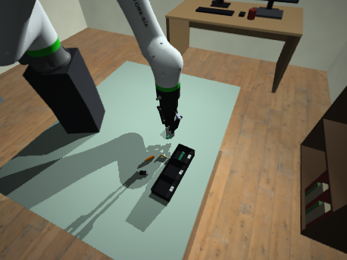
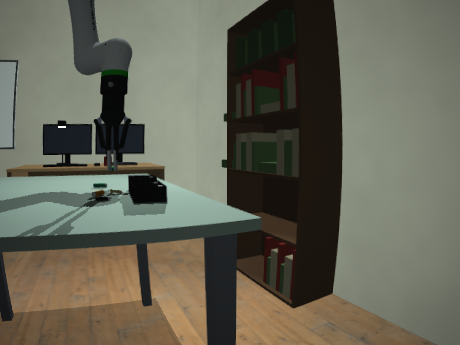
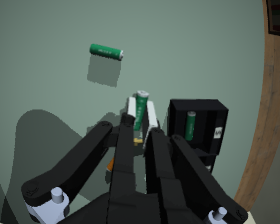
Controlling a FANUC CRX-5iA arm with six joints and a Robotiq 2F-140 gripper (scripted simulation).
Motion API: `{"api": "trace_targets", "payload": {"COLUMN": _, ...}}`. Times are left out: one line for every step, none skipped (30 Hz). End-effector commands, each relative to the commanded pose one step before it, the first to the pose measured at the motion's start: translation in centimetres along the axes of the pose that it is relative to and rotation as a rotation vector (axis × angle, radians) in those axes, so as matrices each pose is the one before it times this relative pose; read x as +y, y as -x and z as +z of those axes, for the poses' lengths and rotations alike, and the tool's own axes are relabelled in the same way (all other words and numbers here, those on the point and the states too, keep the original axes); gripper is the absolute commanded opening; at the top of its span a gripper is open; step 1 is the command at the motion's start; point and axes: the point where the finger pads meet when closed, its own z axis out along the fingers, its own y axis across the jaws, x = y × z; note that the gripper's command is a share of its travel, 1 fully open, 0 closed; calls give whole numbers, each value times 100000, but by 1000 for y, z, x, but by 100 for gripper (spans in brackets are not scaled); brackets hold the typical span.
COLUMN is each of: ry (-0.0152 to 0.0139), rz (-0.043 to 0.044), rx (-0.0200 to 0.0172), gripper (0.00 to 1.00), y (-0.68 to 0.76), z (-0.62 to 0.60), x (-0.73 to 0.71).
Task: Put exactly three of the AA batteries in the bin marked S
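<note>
My gripper [image 1: 171,127] hangs above the table, a little way from the far end of the black row of bins [image 1: 173,172]. It is shut on a green AA battery [image 3: 141,111], held roughly level between the fingertips, as the wrist view [image 3: 139,136] shows. A second green AA battery [image 3: 105,51] lies flat on the table beyond the fingers; it also shows in the exterior view [image 2: 99,184]. A third green battery [image 3: 191,125] [image 1: 182,155] lies inside the end compartment of the bins. The letters on the bins are too small to read.
An orange item [image 1: 149,157], a small yellowish item [image 1: 163,156] and a small dark item [image 1: 142,172] lie on the table left of the bins. The robot's dark base [image 1: 64,90] stands at the table's left. The table's right edge runs close beside the bins.
</note>
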Motion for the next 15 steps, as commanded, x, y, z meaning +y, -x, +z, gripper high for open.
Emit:
{"api": "trace_targets", "payload": {"ry": 7, "rz": -3, "rx": -4, "gripper": 5, "y": 3, "z": -516, "x": 19}}
{"api": "trace_targets", "payload": {"ry": 0, "rz": 0, "rx": 0, "gripper": 5, "y": 0, "z": 0, "x": 0}}
{"api": "trace_targets", "payload": {"ry": 0, "rz": 0, "rx": 0, "gripper": 5, "y": 178, "z": 0, "x": 573}}
{"api": "trace_targets", "payload": {"ry": 0, "rz": 0, "rx": 0, "gripper": 5, "y": 178, "z": 0, "x": 573}}
{"api": "trace_targets", "payload": {"ry": 0, "rz": 0, "rx": 0, "gripper": 5, "y": 178, "z": 0, "x": 573}}
{"api": "trace_targets", "payload": {"ry": 0, "rz": -5000, "rx": 0, "gripper": 5, "y": 178, "z": 0, "x": 573}}
{"api": "trace_targets", "payload": {"ry": 0, "rz": -5000, "rx": 0, "gripper": 5, "y": 206, "z": 0, "x": 563}}
{"api": "trace_targets", "payload": {"ry": 0, "rz": -5000, "rx": 0, "gripper": 5, "y": 234, "z": 0, "x": 552}}
{"api": "trace_targets", "payload": {"ry": 58, "rz": -3380, "rx": -19, "gripper": 5, "y": 261, "z": 0, "x": 540}}
{"api": "trace_targets", "payload": {"ry": 35, "rz": -2800, "rx": -20, "gripper": 5, "y": 280, "z": 0, "x": 531}}
{"api": "trace_targets", "payload": {"ry": -92, "rz": -1843, "rx": 44, "gripper": 5, "y": 294, "z": 1, "x": 523}}
{"api": "trace_targets", "payload": {"ry": 0, "rz": 0, "rx": 0, "gripper": 5, "y": 0, "z": 0, "x": 0}}
{"api": "trace_targets", "payload": {"ry": 0, "rz": 0, "rx": 0, "gripper": 5, "y": 0, "z": 0, "x": 0}}
{"api": "trace_targets", "payload": {"ry": 0, "rz": 0, "rx": 0, "gripper": 5, "y": 304, "z": 0, "x": 517}}
{"api": "trace_targets", "payload": {"ry": 0, "rz": 0, "rx": 0, "gripper": 5, "y": 304, "z": 0, "x": 517}}
